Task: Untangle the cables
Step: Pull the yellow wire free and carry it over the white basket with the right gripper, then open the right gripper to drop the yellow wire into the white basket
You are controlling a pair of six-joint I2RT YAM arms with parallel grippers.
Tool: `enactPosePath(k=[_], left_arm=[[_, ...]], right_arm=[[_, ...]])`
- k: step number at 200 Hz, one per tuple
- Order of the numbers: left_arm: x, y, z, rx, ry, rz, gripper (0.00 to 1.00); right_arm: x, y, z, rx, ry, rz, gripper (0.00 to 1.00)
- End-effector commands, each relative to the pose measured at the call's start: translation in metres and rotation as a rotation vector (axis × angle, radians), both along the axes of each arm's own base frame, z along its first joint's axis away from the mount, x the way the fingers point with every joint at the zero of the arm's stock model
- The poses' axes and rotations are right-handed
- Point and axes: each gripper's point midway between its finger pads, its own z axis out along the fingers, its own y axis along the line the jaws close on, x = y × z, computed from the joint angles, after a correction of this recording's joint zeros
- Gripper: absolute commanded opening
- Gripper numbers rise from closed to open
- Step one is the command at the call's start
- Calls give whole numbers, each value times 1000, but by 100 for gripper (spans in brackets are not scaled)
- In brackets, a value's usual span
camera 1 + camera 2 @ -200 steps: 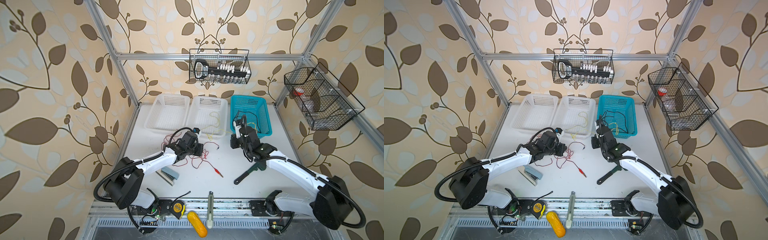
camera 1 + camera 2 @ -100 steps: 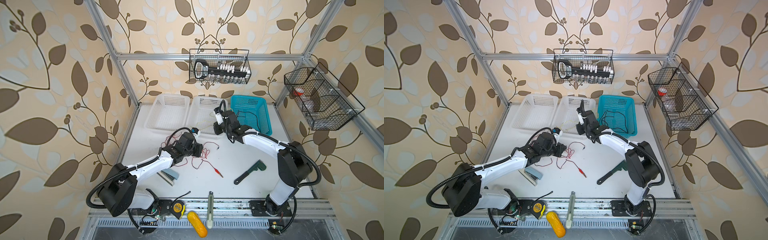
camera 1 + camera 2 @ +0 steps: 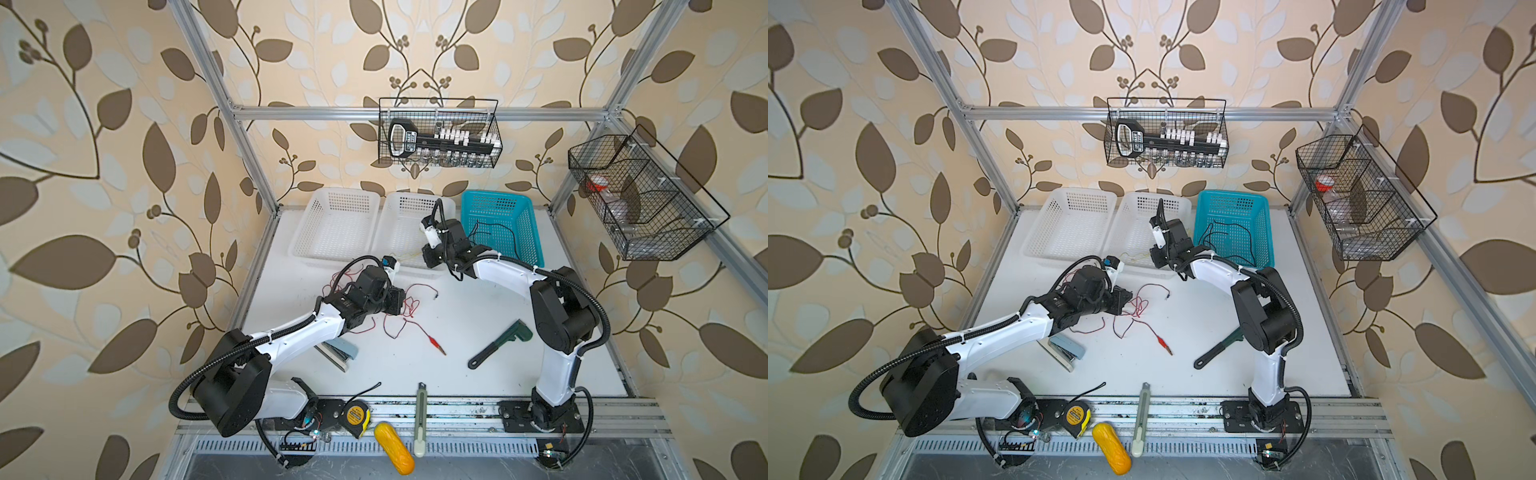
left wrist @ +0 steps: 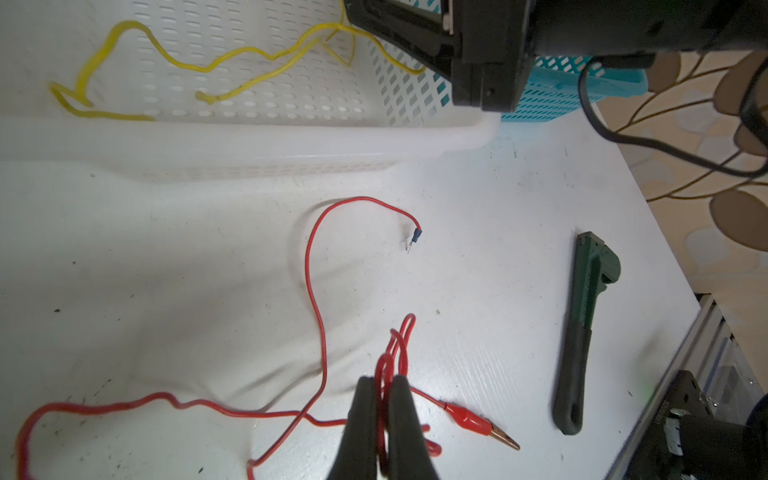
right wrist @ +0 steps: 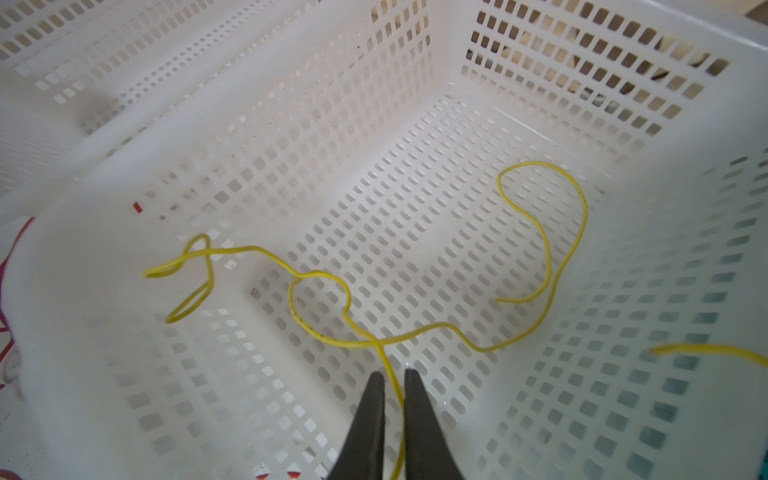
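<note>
Along the bottom edge of both top views, a yellow tape measure [image 3: 357, 414] is sitting on the front rail. Just above it, on the white worktop [image 3: 478, 299], a green wrench [image 3: 498, 343] is lying right of centre. The red cables [image 4: 307, 266] are sprawling in loose loops at the centre, one ending in a red alligator clip [image 3: 434, 341] that is lying apart from the wrench. The left hand [image 4: 383, 380] is pinching a doubled loop of red cable, its fingers [image 4: 361, 424] closed tight on it low over the worktop. Further up the frame, the right hand [image 5: 390, 374] is hovering inside the middle white basket [image 3: 411, 199] with its fingers parted only narrowly. The yellow cable [image 5: 316, 274] is lying in curls on the basket floor and running up through that gap, not visibly squeezed. Beyond, right of centre, a black cable [image 3: 494, 227] is resting in the teal basket [image 3: 496, 195].
</note>
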Motion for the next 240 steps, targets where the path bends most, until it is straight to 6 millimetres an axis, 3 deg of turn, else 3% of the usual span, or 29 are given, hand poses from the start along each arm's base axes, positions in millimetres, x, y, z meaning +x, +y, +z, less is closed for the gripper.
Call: enactPosePath(k=[1, 42, 109, 113, 134, 173, 208, 240], left_arm=[[3, 1, 13, -27, -34, 4, 0], [3, 0, 13, -29, -34, 3, 0], [4, 1, 14, -26, -40, 9, 0], [5, 1, 14, -27, -41, 10, 0], [6, 0, 20, -40, -56, 11, 0], [5, -5, 40, -91, -92, -8, 0], [-2, -16, 76, -185, -153, -81, 0], [-9, -18, 111, -263, -234, -109, 0]], right_arm=[[4, 2, 17, 13, -36, 14, 18], [-3, -1, 35, 35, -60, 16, 34], [-34, -11, 87, 136, -107, 5, 48], [-41, -14, 79, 133, -87, 4, 49], [-61, -22, 77, 162, -71, -5, 55], [-104, -40, 63, 179, -70, -35, 57], [-142, -44, 52, 170, -74, 10, 57], [-168, -43, 58, 217, -104, 76, 58]])
